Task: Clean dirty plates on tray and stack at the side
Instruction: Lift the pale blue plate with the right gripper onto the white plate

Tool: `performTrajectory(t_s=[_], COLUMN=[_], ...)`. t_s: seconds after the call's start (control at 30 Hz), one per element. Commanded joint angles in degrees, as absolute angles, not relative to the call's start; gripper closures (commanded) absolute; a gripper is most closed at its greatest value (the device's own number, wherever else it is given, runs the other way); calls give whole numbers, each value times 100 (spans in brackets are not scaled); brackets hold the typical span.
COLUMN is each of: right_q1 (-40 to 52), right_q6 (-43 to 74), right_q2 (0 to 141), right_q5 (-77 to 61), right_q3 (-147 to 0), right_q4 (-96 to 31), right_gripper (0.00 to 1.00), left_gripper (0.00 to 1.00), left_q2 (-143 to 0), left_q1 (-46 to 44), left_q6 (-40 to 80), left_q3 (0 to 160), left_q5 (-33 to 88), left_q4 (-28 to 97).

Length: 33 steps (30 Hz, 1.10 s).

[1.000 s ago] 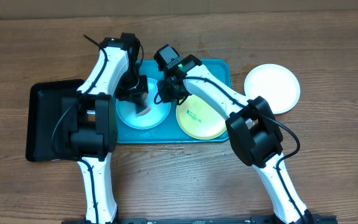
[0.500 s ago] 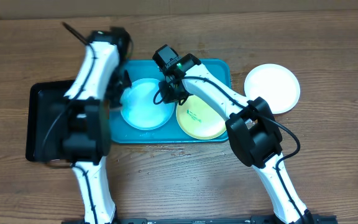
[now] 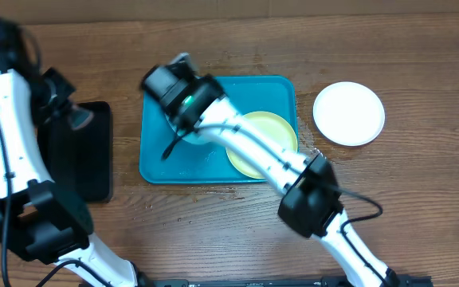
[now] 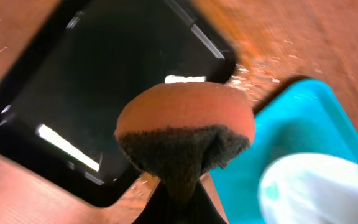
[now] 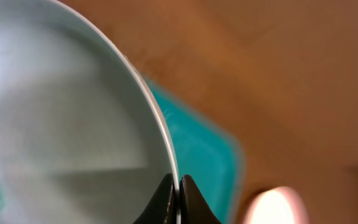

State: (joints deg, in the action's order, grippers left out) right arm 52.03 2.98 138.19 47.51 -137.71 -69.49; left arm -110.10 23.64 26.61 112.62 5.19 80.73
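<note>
Over the last second the left arm has swung off to the left and now hangs above the small black rectangular tray (image 4: 104,74). The left gripper (image 4: 179,190) is clamped on a round orange sponge with a dark scouring face (image 4: 185,127). The right arm has risen above the large teal-blue plastic tray (image 3: 158,163). The right gripper (image 5: 179,190) has its jaws pinched tight on the rim of the round light blue plastic plate (image 5: 61,124). That plate is held up above the tray's left half and, judging from the wrist view, tilts up at the held edge.

The plate looks thin, light and stiff, so a rim pinch should carry it. But it is smooth and may be damp, so it could pivot or slip between narrow fingers. A slow, level carry seems wise.

The tray's raised rim must be cleared first. The round yellow-green plastic plate (image 3: 281,127) lies just beside it on the tray's right half, in the way of a low sweep. The round white plastic plate (image 3: 349,113) rests on the wooden table (image 3: 213,231) just right of the tray, with bare wood around it for stacking.
</note>
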Motion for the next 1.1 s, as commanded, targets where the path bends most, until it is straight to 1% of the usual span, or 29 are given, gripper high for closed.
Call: performTrajectory(t_s=[0.0,0.07,0.17,0.27,0.4,0.47,0.5,0.53,0.6,0.67,0.77,0.87,0.97,1.07], right_q1=[5734,5922,6136,6259,6254,6191,6136,6053,5839,5579,5260,4873,4246,3282], right_q6=[-1356,-1966,-2661,-2904,-2832,-2349,-1981,-1815,-2047,-1927,-860,-333,93,154], right_q2=[13511,13511,13511,13511,13511,13511,13511,13511,13517,13515,13360,13008,12586,12352], right_q5=[7487,7789,7859,7859,7752,7247,6709,5876,4530,4464,5271,4958,3555,1273], right_q3=[-13933,-13933,-13933,-13933,-13931,-13931,-13928,-13915,-13878,-13869,-13976,-14003,-14003,-14003], right_q4=[-6595,-6300,-5983,-5833,-5835,-5900,-6086,-6390,-6845,-7043,-7087,-7102,-7288,-7701], right_gripper=[96,96,96,96,96,96,96,96,96,96,96,96,96,96], left_gripper=[96,96,96,96,96,96,96,96,96,96,96,96,96,96], left_q2=[-11063,-11063,-11063,-11063,-11063,-11063,-11063,-11063,-11063,-11063,-11063,-11063,-11063,-11063], left_q1=[2862,3116,3409,3629,3636,3625,3623,3623,3623,3623,3623,3616,3597,3594], left_q6=[2443,2447,2445,2443,2443,2443,2443,2443,2443,2443,2440,2440,2418,2418], left_q3=[11262,11262,11262,11262,11262,11262,11262,11262,11262,11262,11262,11262,11262,11262], left_q5=[742,821,1031,1212,1210,1212,1212,1212,1214,1258,1382,1380,1378,1378], left_q4=[8178,8178,8189,8215,8230,8228,8230,8235,8254,8256,8254,8250,8252,8250])
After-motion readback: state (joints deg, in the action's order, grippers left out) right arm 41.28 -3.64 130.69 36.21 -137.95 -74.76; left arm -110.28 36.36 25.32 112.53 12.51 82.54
